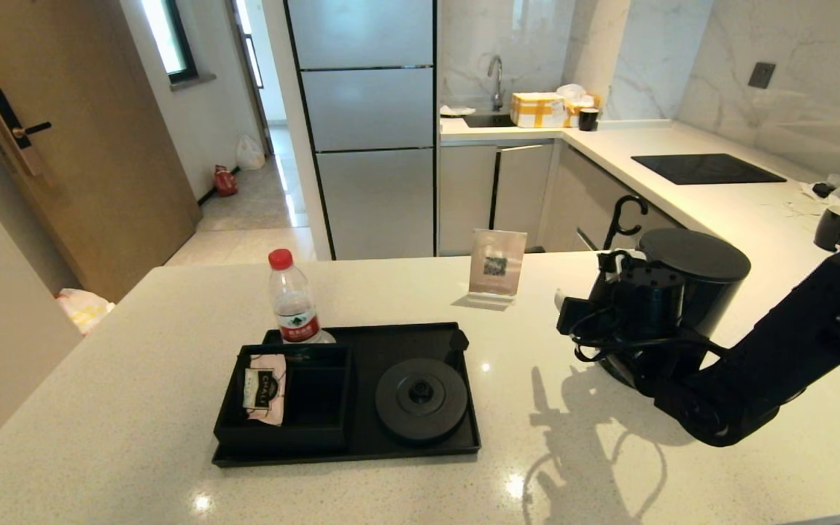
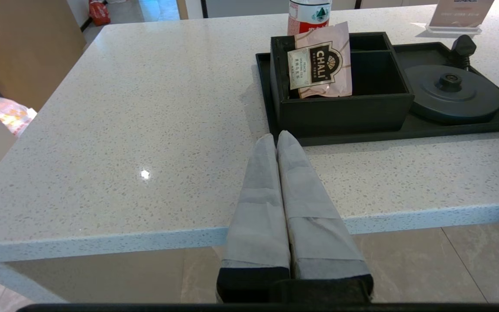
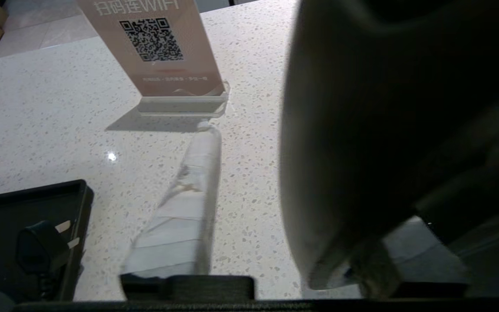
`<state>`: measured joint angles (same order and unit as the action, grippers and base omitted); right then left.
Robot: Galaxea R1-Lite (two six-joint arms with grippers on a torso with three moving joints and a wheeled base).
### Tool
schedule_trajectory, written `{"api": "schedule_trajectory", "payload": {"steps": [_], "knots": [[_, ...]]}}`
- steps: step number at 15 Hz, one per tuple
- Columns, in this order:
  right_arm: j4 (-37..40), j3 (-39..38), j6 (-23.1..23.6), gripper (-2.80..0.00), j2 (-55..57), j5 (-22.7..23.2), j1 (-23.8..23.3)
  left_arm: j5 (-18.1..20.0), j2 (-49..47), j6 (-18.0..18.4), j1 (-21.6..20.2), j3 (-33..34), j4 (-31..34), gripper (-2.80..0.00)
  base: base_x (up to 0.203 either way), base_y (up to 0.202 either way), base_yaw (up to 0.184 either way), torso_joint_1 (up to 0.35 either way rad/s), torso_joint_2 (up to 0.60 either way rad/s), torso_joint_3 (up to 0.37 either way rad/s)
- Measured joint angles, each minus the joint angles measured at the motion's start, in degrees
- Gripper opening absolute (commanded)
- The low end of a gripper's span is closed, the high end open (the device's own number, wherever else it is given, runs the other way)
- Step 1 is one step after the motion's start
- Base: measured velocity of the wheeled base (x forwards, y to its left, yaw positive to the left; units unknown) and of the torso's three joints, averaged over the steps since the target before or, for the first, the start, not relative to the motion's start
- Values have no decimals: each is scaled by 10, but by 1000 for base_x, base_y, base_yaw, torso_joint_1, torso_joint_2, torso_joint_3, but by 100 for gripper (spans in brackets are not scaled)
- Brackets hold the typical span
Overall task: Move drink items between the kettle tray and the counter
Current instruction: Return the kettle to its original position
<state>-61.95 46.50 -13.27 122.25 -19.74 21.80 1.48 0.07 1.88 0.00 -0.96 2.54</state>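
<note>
R tool closing on kettle on counter at tray's 3 o'clock; L tool pressed together, off counter edge.

Matte black right arm at right of the head view: thick rounded links, bulbous joint housings, small round buttons near the edge. Loose black cables looped by the right gripper. Left gripper, centre of its wrist view: two tapering fingers wrapped in pale grey tape, black bases.
</note>
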Motion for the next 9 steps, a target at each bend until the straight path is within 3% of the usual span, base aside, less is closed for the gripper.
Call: {"api": "schedule_trajectory", "payload": {"steps": [9], "knots": [[-4, -12, 27, -280, -7, 5, -2, 0, 0, 0, 0, 0, 0, -280, 0, 0, 0, 0, 0, 0]]}}
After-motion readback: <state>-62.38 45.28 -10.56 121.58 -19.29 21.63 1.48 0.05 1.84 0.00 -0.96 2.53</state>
